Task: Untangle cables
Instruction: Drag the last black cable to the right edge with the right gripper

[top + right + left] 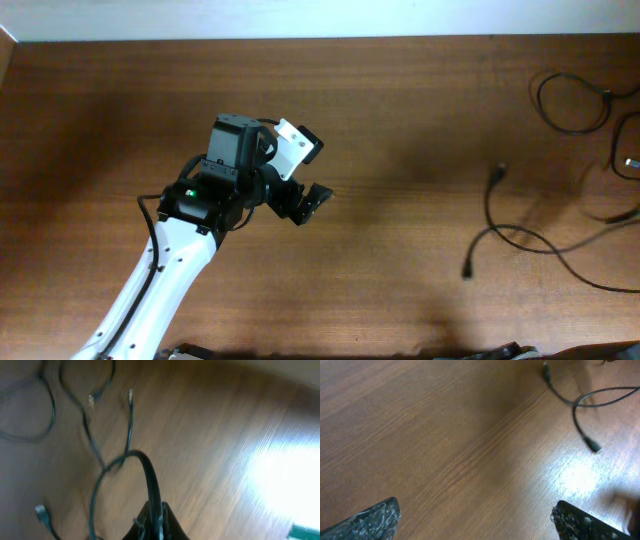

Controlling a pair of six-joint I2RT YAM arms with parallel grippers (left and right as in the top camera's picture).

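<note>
Thin black cables (520, 238) lie spread over the right side of the wooden table, one ending in plugs (467, 270). Another cable loops at the far right (570, 105). My left gripper (312, 172) hovers open over bare wood left of them, with nothing between its fingers (370, 520). In the left wrist view a cable (577, 402) with its plug (594, 446) lies well ahead of that gripper (475, 525). My right gripper (156, 520) is shut on a black cable (149, 477) that arches up from its jaws. More cables (95, 435) lie on the wood beyond. The right arm is outside the overhead view.
The table's far edge meets a pale wall (300, 20) along the top. A green object (305, 532) shows at the lower right corner of the right wrist view. The white left arm (160, 280) reaches in from the bottom left.
</note>
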